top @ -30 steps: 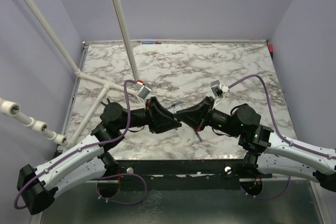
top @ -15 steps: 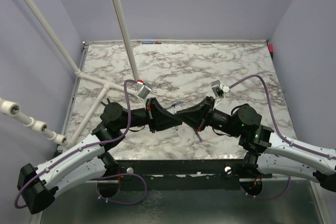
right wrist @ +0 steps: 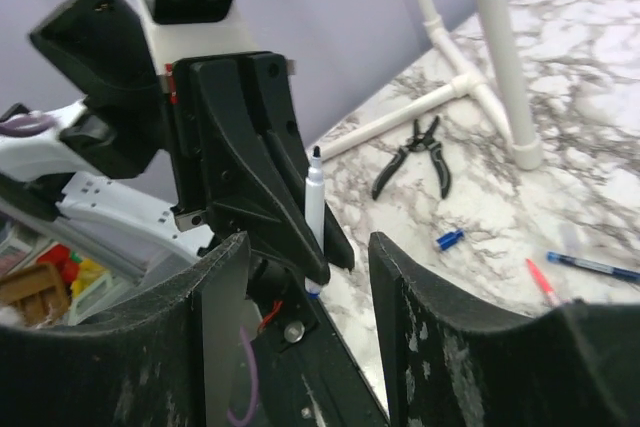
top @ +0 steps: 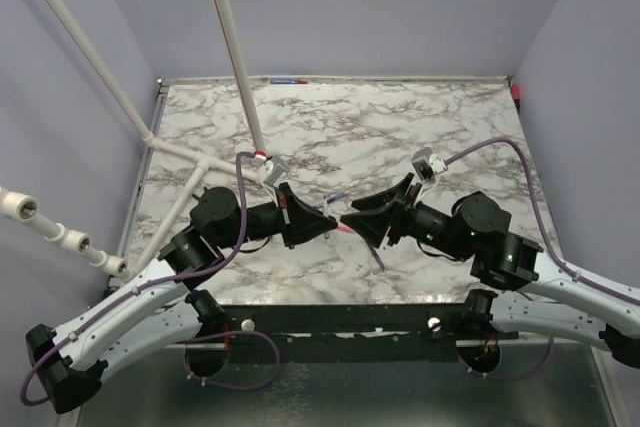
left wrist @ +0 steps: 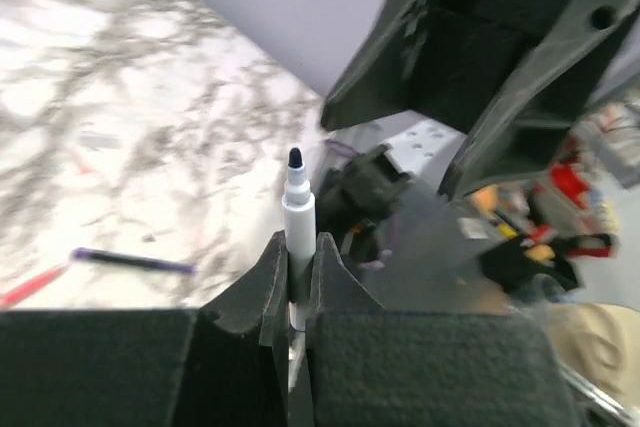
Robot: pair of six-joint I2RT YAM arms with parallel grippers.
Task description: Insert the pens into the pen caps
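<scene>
Near-edge middle of table (top: 450, 127): left gripper (top: 325, 224) clamping pen (left wrist: 298, 215) by lower barrel, dark tip sticking out sideways from fingertips. Right gripper facing it, just beside, jaws standing wide apart, holding nothing. Lying on marble around them, all apart: red pen (right wrist: 543, 282), blue pen (right wrist: 595, 265), blue cap (right wrist: 449, 239). Pliers (right wrist: 425, 152) and white pipes (top: 180, 152) crowding left edge. Broad marble stretching to far edge and right edge beyond grippers.
</scene>
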